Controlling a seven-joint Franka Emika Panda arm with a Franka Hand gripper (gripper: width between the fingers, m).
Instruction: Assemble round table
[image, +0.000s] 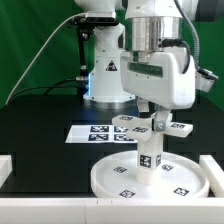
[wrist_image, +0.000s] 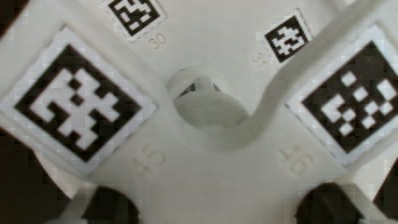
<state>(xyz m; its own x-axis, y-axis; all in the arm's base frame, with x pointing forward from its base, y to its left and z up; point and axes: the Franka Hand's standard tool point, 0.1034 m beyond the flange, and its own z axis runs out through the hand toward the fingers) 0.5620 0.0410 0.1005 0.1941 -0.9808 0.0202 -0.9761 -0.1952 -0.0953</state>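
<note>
The large rimmed round disc (image: 108, 184) lies flat at the front of the black table. The short cylindrical post (image: 148, 157) stands upright on the disc's middle, with a tag facing the camera. The cross-shaped piece (image: 180, 126) sits level on top of the post. My gripper (image: 150, 116) comes straight down on it and is shut on its middle. In the wrist view the cross-shaped piece (wrist_image: 196, 150) fills the picture with its tagged arms. My gripper (wrist_image: 222, 206) shows as dark fingertips (wrist_image: 111, 206) on either side of it. The post shows there, in the notch between the two tagged arms.
The marker board (image: 92, 133) lies flat just behind the disc. The robot's base (image: 105, 75) stands at the back. White rails show at the table's left edge (image: 5, 166) and right edge (image: 216, 166). A green curtain hangs behind.
</note>
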